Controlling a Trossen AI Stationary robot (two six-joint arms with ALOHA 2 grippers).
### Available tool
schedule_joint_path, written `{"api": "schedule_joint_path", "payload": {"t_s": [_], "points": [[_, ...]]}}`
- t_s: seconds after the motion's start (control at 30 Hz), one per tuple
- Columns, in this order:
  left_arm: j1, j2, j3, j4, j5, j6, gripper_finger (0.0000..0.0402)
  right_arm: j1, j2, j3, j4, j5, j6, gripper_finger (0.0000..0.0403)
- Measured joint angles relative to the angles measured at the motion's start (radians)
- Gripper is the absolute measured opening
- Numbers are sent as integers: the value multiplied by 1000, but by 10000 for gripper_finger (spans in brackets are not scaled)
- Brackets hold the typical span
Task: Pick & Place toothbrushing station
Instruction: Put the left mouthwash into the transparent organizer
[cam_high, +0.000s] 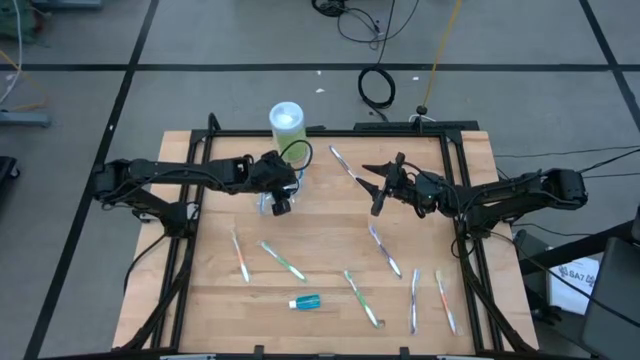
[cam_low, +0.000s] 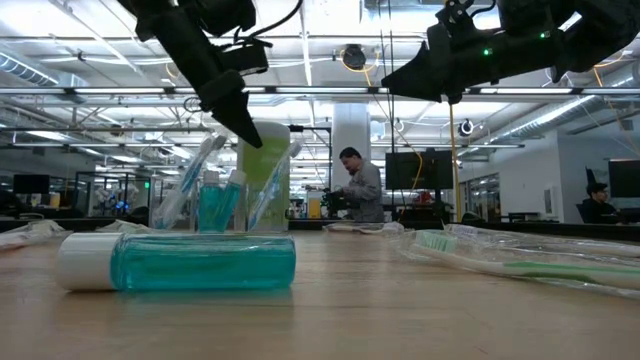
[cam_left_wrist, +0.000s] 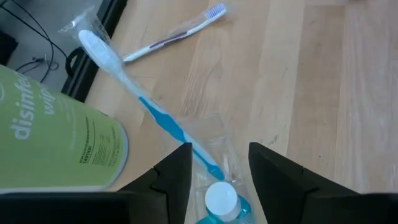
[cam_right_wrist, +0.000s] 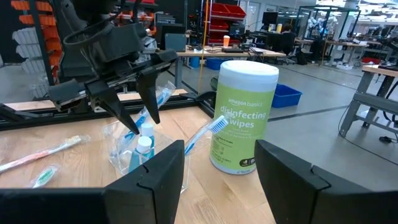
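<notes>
Left gripper (cam_right_wrist: 142, 121) hung directly over the clear cup (cam_right_wrist: 134, 154) – fingers (cam_left_wrist: 176, 171) parted, nothing clamped between them. Cup sat just below the fingertips, beside the green wipes canister (cam_right_wrist: 244, 115) at the table's far edge. Inside it: two mouthwash bottles (cam_left_wrist: 222, 202) standing cap-up and two blue-handled toothbrushes (cam_left_wrist: 134, 93) in their clear wrappers, leaning out past the rim.

Right gripper (cam_high: 378, 188) was raised, well apart from the cup – fingers (cam_right_wrist: 291, 177) partly open, empty.

Several more toothbrushes (cam_high: 283, 261) lay loose on the table (cam_high: 330, 215); one blue mouthwash bottle (cam_high: 305, 302) lay on its side near the front edge.
</notes>
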Motion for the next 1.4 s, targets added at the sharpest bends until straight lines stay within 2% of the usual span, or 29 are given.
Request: {"api": "schedule_joint_path", "payload": {"t_s": [0.4,0.77,1.03,1.2,1.4], "points": [[9,96,0,-16,-11,42,164,0,0,0,0,0,2,187],[26,101,0,-110,-16,12,205,0,0,0,0,-1,2,187],[26,101,0,-109,-15,19,159,0,0,0,0,-1,2,187],[26,101,0,-109,24,19,130,0,0,0,0,-1,2,187],[26,101,0,-109,27,10,118,0,0,0,0,-1,2,187]]}}
